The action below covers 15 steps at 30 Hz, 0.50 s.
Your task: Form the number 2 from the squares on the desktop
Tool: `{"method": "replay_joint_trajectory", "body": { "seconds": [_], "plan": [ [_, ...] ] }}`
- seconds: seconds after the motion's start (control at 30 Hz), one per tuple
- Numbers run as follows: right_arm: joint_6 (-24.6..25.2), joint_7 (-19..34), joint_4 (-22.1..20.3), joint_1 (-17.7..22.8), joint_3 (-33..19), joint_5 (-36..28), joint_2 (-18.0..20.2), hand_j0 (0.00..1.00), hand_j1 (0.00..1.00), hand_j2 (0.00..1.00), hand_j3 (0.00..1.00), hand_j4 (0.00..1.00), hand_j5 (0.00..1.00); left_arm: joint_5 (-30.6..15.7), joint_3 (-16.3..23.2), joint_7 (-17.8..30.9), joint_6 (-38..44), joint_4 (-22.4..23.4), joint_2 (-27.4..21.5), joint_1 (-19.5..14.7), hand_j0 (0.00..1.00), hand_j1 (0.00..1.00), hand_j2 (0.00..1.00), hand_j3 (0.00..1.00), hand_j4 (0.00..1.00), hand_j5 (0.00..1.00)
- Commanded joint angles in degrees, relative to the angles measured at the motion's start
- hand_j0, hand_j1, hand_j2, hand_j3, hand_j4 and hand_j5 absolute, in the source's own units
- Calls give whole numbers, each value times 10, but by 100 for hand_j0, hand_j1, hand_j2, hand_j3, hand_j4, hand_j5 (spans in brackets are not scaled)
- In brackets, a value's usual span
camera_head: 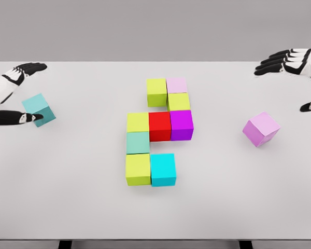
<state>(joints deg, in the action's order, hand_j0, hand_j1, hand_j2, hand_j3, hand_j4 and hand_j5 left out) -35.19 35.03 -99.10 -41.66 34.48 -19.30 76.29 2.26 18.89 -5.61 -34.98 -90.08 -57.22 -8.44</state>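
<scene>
Several coloured cubes stand joined at the table's middle: a lime cube (156, 92) and pale pink cube (177, 84) on top, a yellow-green cube (179, 101), a row of yellow cube (138, 122), red cube (159, 125) and magenta cube (181, 123), then a mint cube (138, 142), a lime cube (138, 168) and a cyan cube (163, 168). A loose teal cube (39, 109) lies at the left; my left hand (15, 96) is spread around it, thumb hovering over its front. A loose lilac cube (261, 128) sits tilted at the right. My right hand (295, 78) hovers open beyond it.
The white table (67, 197) runs to a front edge near the bottom of the view, with its far edge behind the cubes.
</scene>
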Motion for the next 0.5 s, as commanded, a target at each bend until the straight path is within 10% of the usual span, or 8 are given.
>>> {"method": "replay_joint_trajectory", "body": {
  "seconds": [0.0, 0.27, 0.47],
  "plan": [
    [2, 0, -6, 1, -1, -106, 27, 100, 100, 100, 100, 100, 100, -88, 1, -1, 0, -2, -1, 0, 100, 100, 100, 100, 100, 100],
    [2, 0, -14, 7, 23, -94, 54, 100, 100, 100, 100, 100, 100, -142, 16, 3, 0, -32, -3, 2, 100, 100, 100, 100, 100, 100],
    [2, 0, -13, 24, 21, -67, 87, 100, 100, 100, 100, 100, 100, -158, 26, 3, 230, -32, -2, 9, 100, 100, 100, 100, 100, 100]
  ]
}}
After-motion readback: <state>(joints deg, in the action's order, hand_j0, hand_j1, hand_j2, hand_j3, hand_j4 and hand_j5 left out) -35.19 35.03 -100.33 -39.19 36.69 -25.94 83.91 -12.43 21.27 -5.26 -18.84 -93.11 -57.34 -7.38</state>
